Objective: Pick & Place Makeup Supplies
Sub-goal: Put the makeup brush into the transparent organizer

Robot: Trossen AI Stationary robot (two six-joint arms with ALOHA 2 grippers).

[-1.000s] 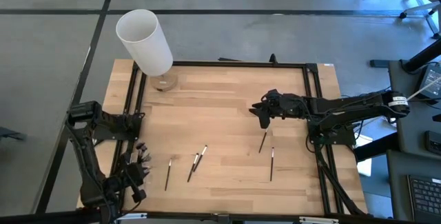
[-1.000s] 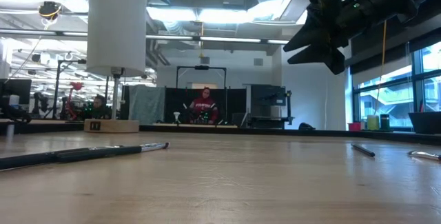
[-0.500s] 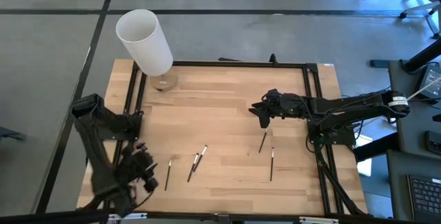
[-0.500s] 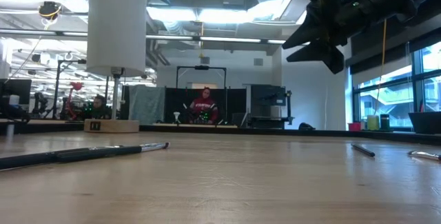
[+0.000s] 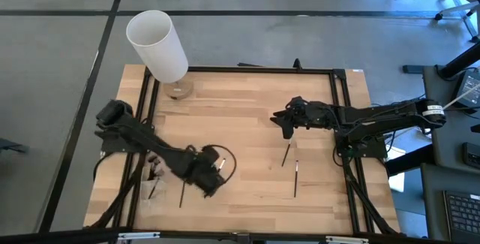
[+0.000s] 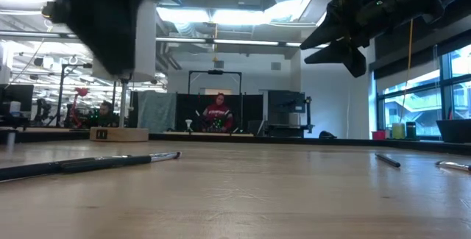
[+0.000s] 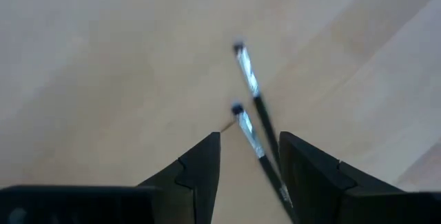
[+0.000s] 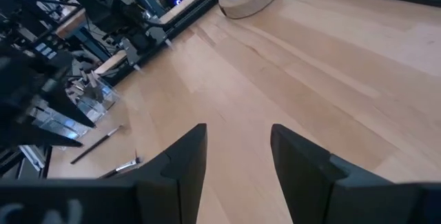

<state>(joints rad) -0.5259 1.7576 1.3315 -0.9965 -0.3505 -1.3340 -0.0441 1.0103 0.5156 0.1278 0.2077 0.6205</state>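
Several thin dark makeup brushes lie flat on the wooden table. A pair (image 7: 246, 69) lies under my left gripper, one brush (image 5: 182, 191) lies to its left, and two more (image 5: 286, 154) (image 5: 295, 178) lie toward the right. My left gripper (image 5: 206, 173) is open and hovers above the pair, a finger standing on each side in the left wrist view (image 7: 248, 162). My right gripper (image 5: 287, 124) is open and empty, held high over the table's right half; it also shows in the low view (image 6: 346, 26).
A tall white cylinder (image 5: 157, 45) stands on a round wooden base (image 5: 178, 90) at the far left corner. A black frame (image 5: 337, 109) runs along the table's edges. Bare wood lies in the table's middle. A person in red sits far behind the table (image 6: 218, 112).
My left arm has swung from the table's near left corner toward the right, out over the table, and its gripper now hangs above the pair of brushes. The brushes have not moved.
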